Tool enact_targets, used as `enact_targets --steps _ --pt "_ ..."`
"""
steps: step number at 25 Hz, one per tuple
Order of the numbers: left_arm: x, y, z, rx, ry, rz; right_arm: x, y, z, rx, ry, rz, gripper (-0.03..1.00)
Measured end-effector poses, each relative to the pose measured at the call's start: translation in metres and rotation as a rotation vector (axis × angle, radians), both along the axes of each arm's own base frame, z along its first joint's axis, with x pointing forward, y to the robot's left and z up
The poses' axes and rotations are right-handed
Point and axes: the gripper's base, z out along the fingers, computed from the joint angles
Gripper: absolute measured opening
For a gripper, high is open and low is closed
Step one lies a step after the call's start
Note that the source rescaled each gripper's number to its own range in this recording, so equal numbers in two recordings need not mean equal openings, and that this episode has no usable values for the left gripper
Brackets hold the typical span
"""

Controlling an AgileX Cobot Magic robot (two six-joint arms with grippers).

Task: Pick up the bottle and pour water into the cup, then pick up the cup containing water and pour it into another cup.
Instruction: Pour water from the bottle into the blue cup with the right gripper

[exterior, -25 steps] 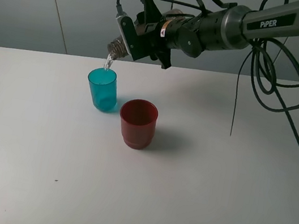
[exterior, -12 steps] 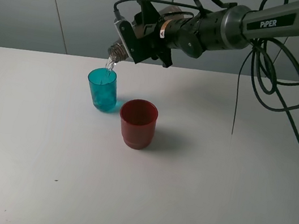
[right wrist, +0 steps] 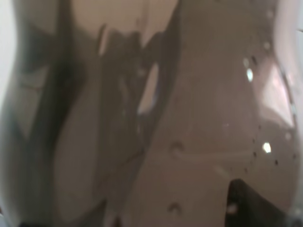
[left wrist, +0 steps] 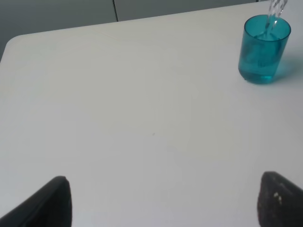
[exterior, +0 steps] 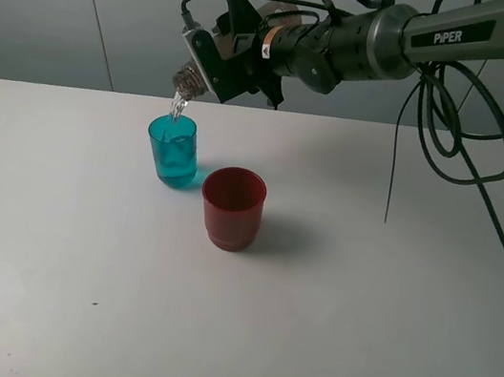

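My right gripper [exterior: 234,53] is shut on the smoky grey bottle [exterior: 193,76], which is tipped with its neck down and to the left, above the teal cup [exterior: 172,149]. A thin stream of water [exterior: 179,107] falls from the neck into that cup. In the right wrist view the bottle [right wrist: 189,118] fills the whole picture. The red cup [exterior: 231,206] stands upright just in front and to the right of the teal one. In the left wrist view the teal cup [left wrist: 263,49] holds water, and my left gripper [left wrist: 165,203] is open, far from it, with nothing between its fingers.
The white table [exterior: 357,313] carries only the two cups. Black cables [exterior: 458,117] hang from the right arm over the table's back right. A grey wall stands behind the table's far edge.
The right gripper has risen slightly and shifted left with the bottle, tipping it further. Water keeps running into the teal cup.
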Motion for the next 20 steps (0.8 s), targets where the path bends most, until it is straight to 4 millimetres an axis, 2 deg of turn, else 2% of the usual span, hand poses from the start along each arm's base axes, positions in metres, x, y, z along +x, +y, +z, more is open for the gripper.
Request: enact_targets --steps 20 --pt "0.0000 0.0000 0.0000 0.000 0.000 0.000 0.0010 0.0038 0.0084 -0.025 -0.102 0.063 0.00"
